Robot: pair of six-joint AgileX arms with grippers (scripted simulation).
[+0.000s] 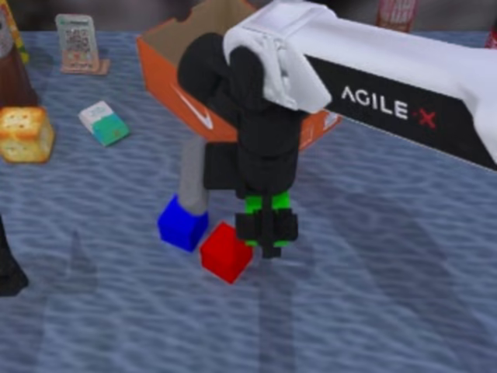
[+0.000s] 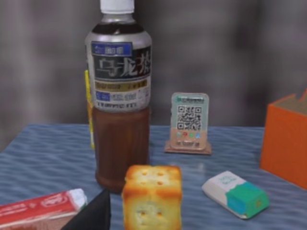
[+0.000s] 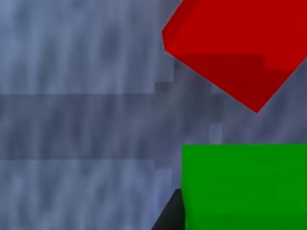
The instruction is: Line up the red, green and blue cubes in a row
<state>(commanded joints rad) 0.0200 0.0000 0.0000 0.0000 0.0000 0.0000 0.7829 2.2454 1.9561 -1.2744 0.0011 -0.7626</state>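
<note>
In the top view the blue cube and the red cube sit close together on the table, blue to the left and slightly farther back. My right gripper reaches down just right of the red cube and is shut on the green cube, which shows between its black fingers. The right wrist view has the green cube filling one corner against a dark finger, with the red cube just beyond it. My left arm stays parked at the table's left edge.
A big orange shoebox stands open behind the cubes, under the right arm. At the back left are a white-and-teal flat box, a toast-like block, a QR card and a tea bottle.
</note>
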